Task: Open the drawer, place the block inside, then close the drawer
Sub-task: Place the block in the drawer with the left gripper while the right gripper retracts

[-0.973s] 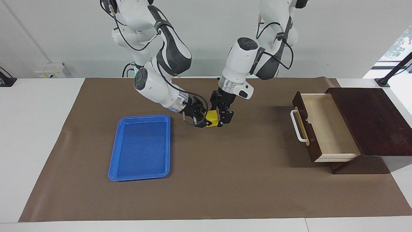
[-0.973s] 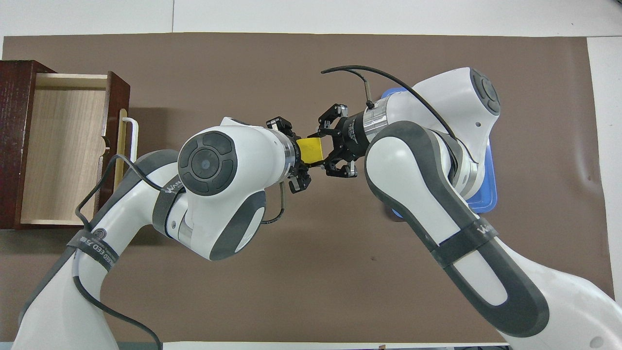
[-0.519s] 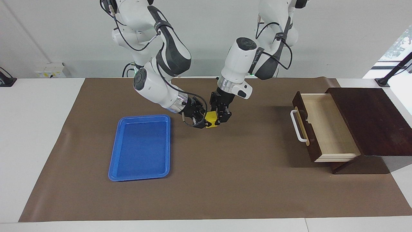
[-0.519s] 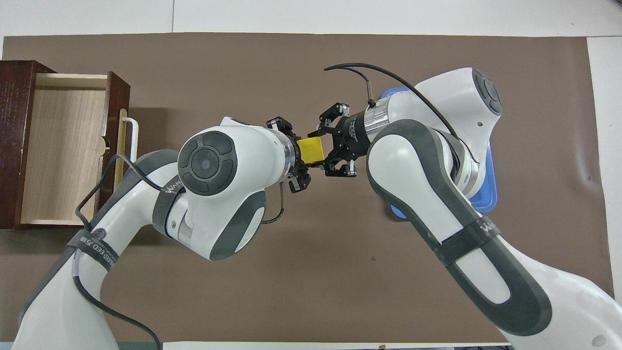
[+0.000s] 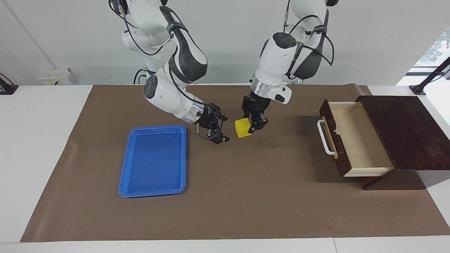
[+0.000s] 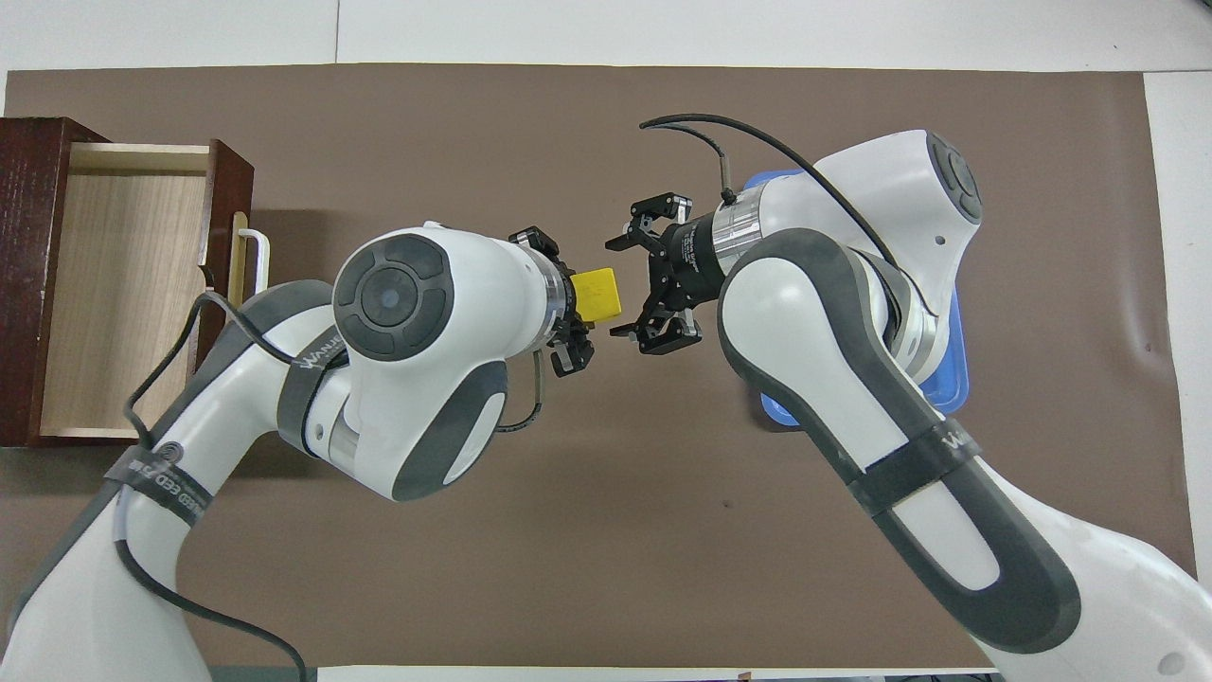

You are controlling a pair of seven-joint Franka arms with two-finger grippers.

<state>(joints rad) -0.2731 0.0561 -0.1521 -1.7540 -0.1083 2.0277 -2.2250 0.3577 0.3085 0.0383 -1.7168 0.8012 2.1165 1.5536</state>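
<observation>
Jaws of left gripper (image 5: 254, 123) clamped on small bright yellow cube block (image 5: 242, 127), raised over brown tabletop (image 5: 246, 196) mat. Right gripper (image 5: 215, 130) beside left one, jaws spread wide, empty. Dark brown wooden drawer (image 5: 351, 138) with white bar handle open, pale interior bare. Left to do: carry block into drawer, release, push shut.

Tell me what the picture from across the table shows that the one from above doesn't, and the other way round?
Only the facing view shows the whole blue tray, the wall and the arms' upper joints. Only the overhead view looks straight down into the drawer and shows the notch in its front panel; there the right arm covers most of the tray. Both show the yellow block clamped in the left gripper above the brown mat, the right gripper open beside it and apart from it, and the drawer pulled open and empty.
</observation>
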